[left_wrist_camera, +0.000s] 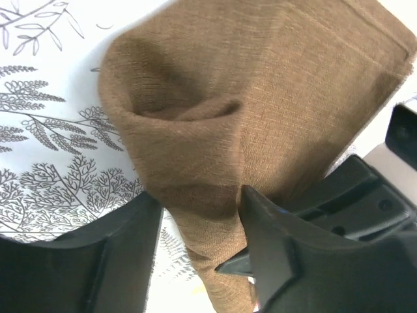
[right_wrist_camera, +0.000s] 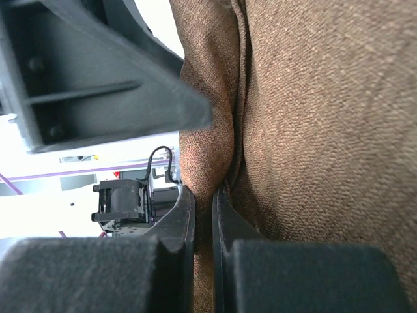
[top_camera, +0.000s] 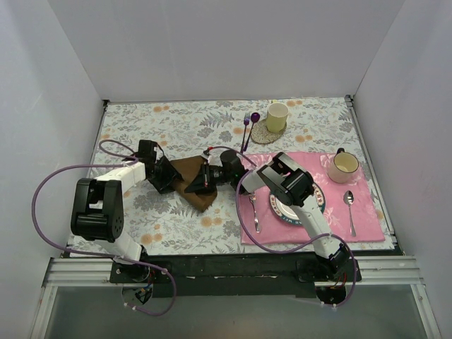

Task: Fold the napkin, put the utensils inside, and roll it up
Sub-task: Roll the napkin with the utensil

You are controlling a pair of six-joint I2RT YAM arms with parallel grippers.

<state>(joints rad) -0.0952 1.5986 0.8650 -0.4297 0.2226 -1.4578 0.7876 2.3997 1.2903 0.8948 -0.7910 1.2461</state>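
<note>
Napkin (top_camera: 193,182) is lying bunched and creased over the floral tablecloth (top_camera: 162,127), just left of the pink placemat (top_camera: 367,191), strung between the two grippers; no clean fold is showing yet.

Right gripper (right_wrist_camera: 203,195) is pinching an edge of the cloth; its jaws are standing nearly together with fabric between them.

Left gripper (left_wrist_camera: 202,199) is straddling a drooping fold from the other side; its jaws are standing apart with cloth filling the gap; whether they are pressing on it I cannot tell (the wrist view is not showing clear contact on either finger).

Judging progress: the folding step is under way, not finished; no utensil is sitting in the napkin; silver fork (top_camera: 254,210) and spoon (top_camera: 349,205) are lying on the placemat either side of the plate (top_camera: 281,210); purple fork (top_camera: 245,134) and purple spoon (top_camera: 255,116) are lying at the far side beside the yellow cup (top_camera: 277,115).

Placing and rolling are both remaining.
</note>
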